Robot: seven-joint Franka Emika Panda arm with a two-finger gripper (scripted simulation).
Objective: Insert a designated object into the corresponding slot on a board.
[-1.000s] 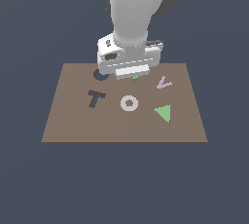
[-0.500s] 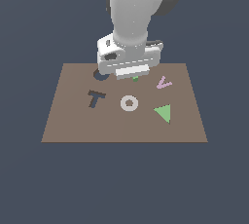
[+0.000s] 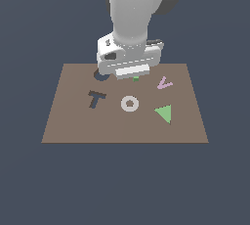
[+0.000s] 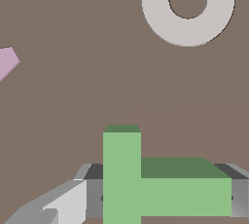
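Note:
The designated object (image 4: pixel 146 186) is a bright-green blocky piece; in the wrist view it sits between my two grey fingers (image 4: pixel 68 203), which press on both of its sides. In the exterior view only a small green tip (image 3: pixel 135 78) of it shows under the hand. My gripper (image 3: pixel 134 76) is low over the back middle of the brown board (image 3: pixel 73 126), shut on the piece. The slot (image 3: pixel 96 99), a dark tilted T cutout, lies apart from the gripper, nearer the front and toward the exterior view's left.
A white ring (image 3: pixel 129 103) (image 4: pixel 187 4) lies mid-board. A pink V (image 3: pixel 164 83) (image 4: pixel 7 61) and a larger green triangle (image 3: pixel 164 113) are on the exterior view's right. A dark round cutout (image 3: pixel 101 76) is partly hidden behind the hand.

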